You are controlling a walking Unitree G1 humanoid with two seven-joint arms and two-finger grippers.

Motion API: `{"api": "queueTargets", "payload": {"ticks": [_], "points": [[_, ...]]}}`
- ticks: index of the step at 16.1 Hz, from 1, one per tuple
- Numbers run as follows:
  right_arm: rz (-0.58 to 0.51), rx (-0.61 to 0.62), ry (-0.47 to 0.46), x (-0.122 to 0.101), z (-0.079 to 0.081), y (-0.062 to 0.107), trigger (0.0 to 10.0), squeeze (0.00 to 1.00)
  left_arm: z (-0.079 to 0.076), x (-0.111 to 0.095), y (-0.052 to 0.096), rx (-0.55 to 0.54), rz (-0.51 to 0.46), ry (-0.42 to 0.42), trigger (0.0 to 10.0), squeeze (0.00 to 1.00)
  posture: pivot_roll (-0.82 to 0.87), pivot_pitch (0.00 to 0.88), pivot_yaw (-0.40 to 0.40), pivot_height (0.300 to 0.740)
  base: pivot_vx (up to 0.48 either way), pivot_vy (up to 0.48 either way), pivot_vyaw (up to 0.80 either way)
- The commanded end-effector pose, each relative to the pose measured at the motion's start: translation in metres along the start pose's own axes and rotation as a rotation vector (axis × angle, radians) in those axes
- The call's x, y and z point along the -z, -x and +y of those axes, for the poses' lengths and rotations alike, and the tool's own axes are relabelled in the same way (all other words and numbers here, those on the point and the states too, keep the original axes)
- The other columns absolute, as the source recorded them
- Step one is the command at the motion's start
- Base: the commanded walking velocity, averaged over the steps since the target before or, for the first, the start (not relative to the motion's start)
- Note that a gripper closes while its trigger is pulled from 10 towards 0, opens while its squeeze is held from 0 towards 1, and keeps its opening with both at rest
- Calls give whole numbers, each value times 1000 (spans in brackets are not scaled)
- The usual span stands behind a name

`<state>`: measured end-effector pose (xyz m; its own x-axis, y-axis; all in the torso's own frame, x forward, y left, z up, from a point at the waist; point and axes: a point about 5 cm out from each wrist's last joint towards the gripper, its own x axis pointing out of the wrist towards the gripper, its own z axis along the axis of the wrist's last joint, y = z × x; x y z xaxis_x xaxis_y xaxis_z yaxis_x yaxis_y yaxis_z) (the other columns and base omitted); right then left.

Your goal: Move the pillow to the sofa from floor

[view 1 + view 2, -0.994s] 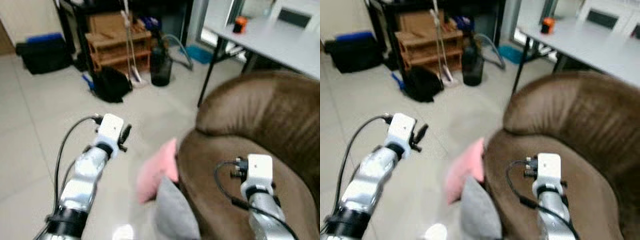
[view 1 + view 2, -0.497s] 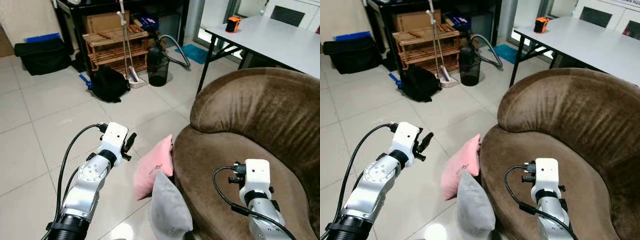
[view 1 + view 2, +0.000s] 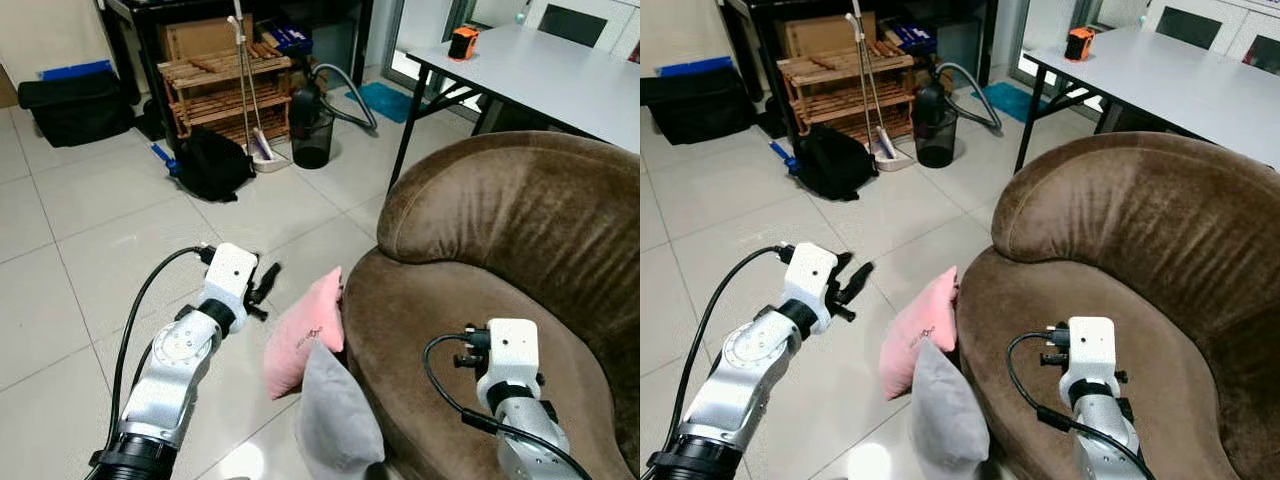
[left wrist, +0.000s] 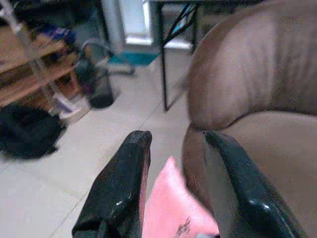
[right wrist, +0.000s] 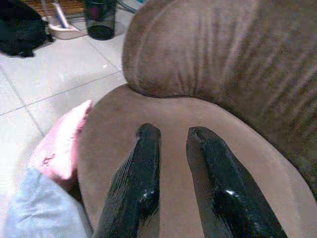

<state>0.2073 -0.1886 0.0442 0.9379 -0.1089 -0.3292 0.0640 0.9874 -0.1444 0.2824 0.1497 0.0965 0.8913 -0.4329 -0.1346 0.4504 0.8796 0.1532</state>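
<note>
Left eye view: soft pink pillow (image 3: pixel 303 337) against rounded brown velvety sofa (image 3: pixel 520 240).

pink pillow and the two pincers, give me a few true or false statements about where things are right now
1. The pink pillow lies on the sofa seat. False: it stands on the floor, leaning against the front of the sofa.
2. A grey pillow sits beside the pink one. True.
3. The left pincer is shut on the pink pillow. False: it is open and holds nothing, with the pillow ahead of it.
4. The right pincer is over the sofa seat. True.
5. The orange thing stands on the floor. False: it is on the grey table.
</note>
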Motion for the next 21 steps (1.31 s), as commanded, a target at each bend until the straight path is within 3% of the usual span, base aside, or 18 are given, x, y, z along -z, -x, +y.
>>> {"api": "queueTargets", "payload": {"ticks": [1,4,15,21], "points": [[-24,-24,4,-4,1,2,10000,0,-3,-4,2,57,-30,-9,10000,0,11,34,-24,700,0,0,0],[-10,-98,52,0,9,6,10000,0,-1,3,7,92,-2,-52,10000,0,7,40,-24,670,0,0,0],[-16,-167,113,0,11,5,10000,0,-4,10,9,78,3,-41,10000,0,10,35,-47,560,0,0,0],[-19,-192,152,-3,11,0,10000,0,-1,19,11,4,-11,4,10000,0,13,27,-71,556,0,0,0]]}}
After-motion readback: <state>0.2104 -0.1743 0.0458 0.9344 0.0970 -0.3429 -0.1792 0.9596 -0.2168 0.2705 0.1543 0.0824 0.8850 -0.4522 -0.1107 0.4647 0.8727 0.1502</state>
